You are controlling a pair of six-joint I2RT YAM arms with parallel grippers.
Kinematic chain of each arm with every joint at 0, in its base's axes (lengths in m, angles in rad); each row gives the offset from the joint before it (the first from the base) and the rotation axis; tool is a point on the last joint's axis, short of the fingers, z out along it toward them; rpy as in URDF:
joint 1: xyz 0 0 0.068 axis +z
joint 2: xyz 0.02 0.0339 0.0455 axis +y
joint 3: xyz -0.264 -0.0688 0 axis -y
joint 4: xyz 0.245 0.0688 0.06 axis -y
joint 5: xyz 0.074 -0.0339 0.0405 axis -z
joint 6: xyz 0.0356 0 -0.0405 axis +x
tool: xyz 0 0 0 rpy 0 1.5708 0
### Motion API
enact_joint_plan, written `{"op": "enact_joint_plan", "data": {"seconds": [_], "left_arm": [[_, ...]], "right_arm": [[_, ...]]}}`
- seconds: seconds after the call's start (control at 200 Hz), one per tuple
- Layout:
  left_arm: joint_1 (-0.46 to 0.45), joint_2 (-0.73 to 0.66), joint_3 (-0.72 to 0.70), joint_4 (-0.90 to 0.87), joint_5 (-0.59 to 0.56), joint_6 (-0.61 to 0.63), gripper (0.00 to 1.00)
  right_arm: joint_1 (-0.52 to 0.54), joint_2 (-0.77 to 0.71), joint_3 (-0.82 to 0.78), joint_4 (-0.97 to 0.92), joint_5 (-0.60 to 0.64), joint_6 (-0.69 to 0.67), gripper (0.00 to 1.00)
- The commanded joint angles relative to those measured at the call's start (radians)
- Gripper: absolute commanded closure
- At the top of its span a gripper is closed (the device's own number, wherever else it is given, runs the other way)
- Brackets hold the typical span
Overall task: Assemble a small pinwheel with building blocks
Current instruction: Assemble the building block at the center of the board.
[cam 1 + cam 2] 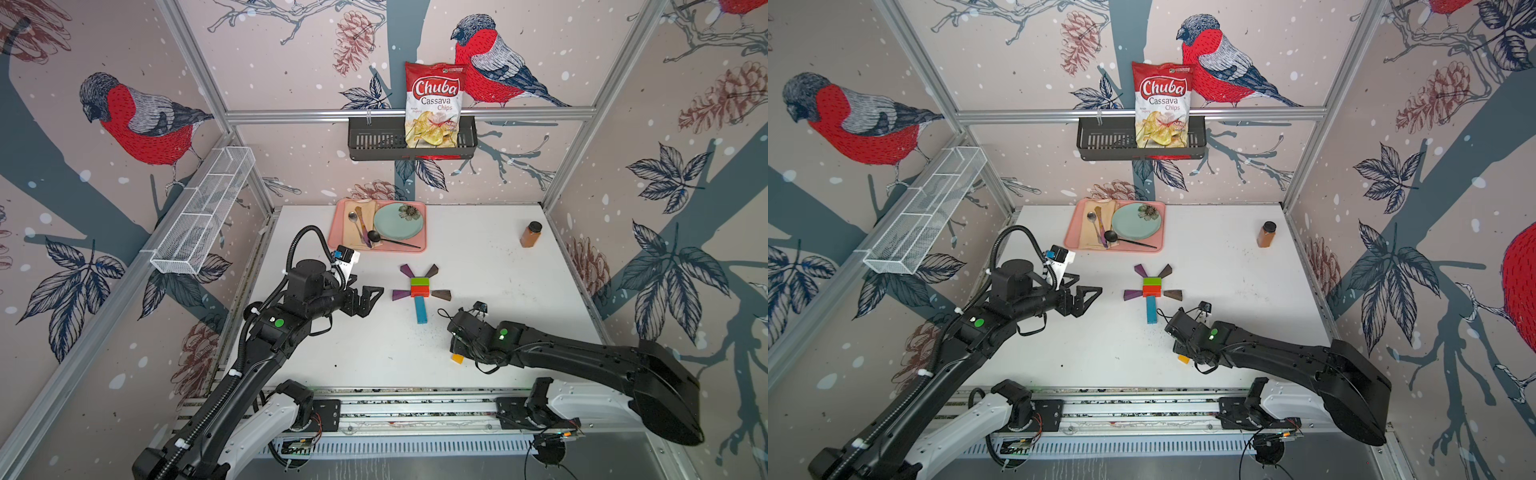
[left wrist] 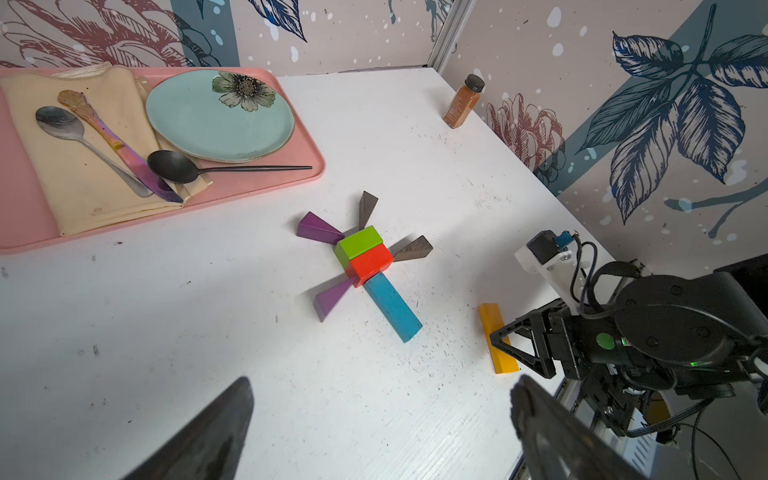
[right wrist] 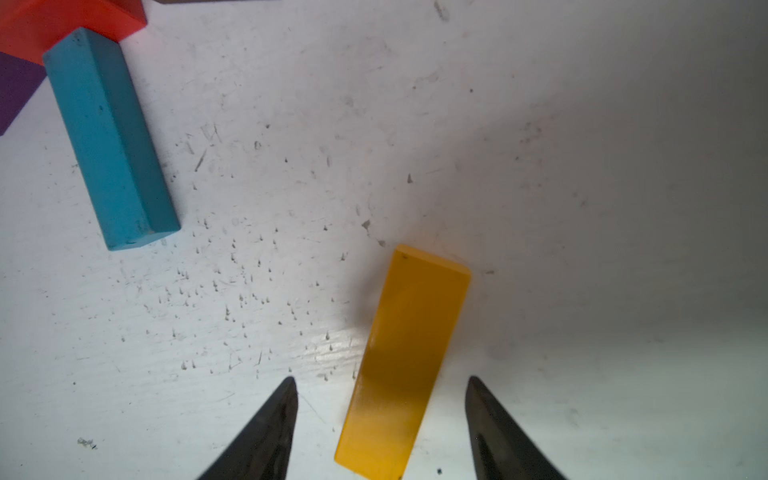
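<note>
The right gripper (image 3: 380, 380) straddles the yellow bar (image 3: 407, 353), 2 fingers (image 3: 270, 432) apart, not touching it. The left gripper (image 2: 382, 386) is spread wide, empty.

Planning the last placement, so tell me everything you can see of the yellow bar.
The yellow bar is a long rectangular block, glossy painted wood by its look. It lies flat on the white table, apart from the blue bar, touching no other block. The jaws of the right gripper straddle one end with gaps on both sides.
</note>
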Motion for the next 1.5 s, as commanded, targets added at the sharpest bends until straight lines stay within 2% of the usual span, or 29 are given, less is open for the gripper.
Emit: {"op": "enact_joint_plan", "data": {"seconds": [0.0,0.255,0.4,0.47,0.555,0.745,0.896,1.096,1.211,1.336,1.496], "left_arm": [[0.003,-0.019,-0.005,0.021,0.046,0.031,0.04],[0.003,-0.036,-0.022,0.029,0.042,0.033,0.04],[0.003,-0.04,-0.024,0.027,0.034,0.034,0.04],[0.003,-0.045,-0.024,0.025,0.024,0.035,0.04],[0.003,-0.05,-0.025,0.023,0.021,0.03,0.04],[0.003,-0.022,-0.014,-0.003,0.028,0.013,0.04],[0.003,-0.006,0.017,-0.061,0.028,-0.05,0.03],[0.007,0.013,0.012,-0.154,-0.074,-0.199,0.03],[0.033,0.002,0.081,-0.26,-0.217,-0.258,0.03],[0.062,-0.009,0.158,-0.342,-0.349,-0.239,0.03],[0.097,-0.003,0.168,-0.352,-0.376,-0.215,0.03]], "right_arm": [[-0.019,0.019,0.004,-0.028,0.008,0.028,0.37],[-0.066,0.04,-0.014,0.011,-0.032,-0.02,0.45],[-0.061,0.12,0.022,0.013,-0.045,-0.04,0.49],[-0.058,0.142,0.035,0.001,-0.05,-0.043,0.53],[-0.05,0.149,0.046,-0.004,-0.058,-0.042,0.63],[-0.019,0.154,0.068,-0.018,-0.063,-0.035,0.66],[0.01,0.197,0.096,0.054,-0.078,-0.142,0.68],[0.035,0.377,0.249,0.022,-0.059,-0.302,0.72],[0.029,0.417,0.305,0.043,-0.071,-0.34,0.72],[0.031,0.452,0.344,0.035,-0.113,-0.373,0.72],[0.053,0.483,0.385,0.018,-0.155,-0.382,0.72]]}}
